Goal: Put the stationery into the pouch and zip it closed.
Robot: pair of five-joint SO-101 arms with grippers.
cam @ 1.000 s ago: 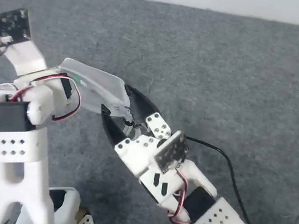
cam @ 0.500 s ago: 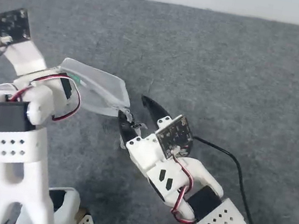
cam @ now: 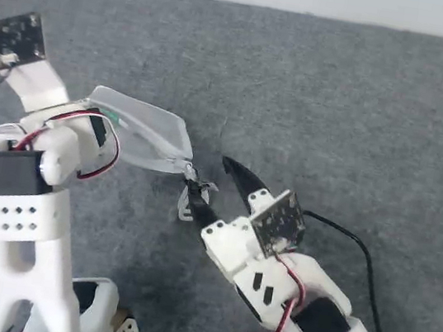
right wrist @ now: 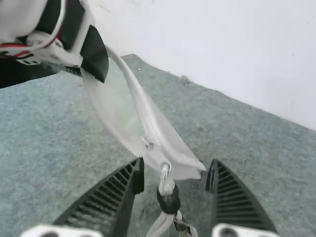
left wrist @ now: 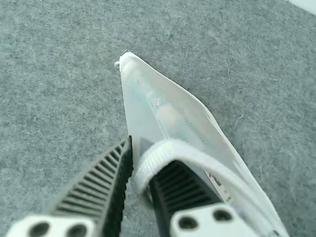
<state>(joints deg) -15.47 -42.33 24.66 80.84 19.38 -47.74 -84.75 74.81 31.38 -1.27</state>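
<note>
A translucent pouch (cam: 147, 134) hangs in the air above the grey mat, and my left gripper (left wrist: 137, 148) is shut on its edge. Faint shapes of stationery show through the pouch (left wrist: 170, 116). At its lower end dangles the zipper pull (cam: 191, 193) with a short cord. My right gripper (cam: 208, 174) is open just off that end, one finger on either side of the zipper pull (right wrist: 167, 190) without closing on it. From the right wrist, the pouch (right wrist: 126, 111) runs up to the left gripper (right wrist: 94, 57).
The grey felt mat (cam: 363, 112) covers the table, bare to the back and right. The left arm's white body (cam: 21, 220) stands at the near left, and a black cable (cam: 358, 253) trails beside the right arm.
My right gripper has drawn back toward the near right, from straddling the pouch's end to just off it. The pouch and the left arm have stayed put.
</note>
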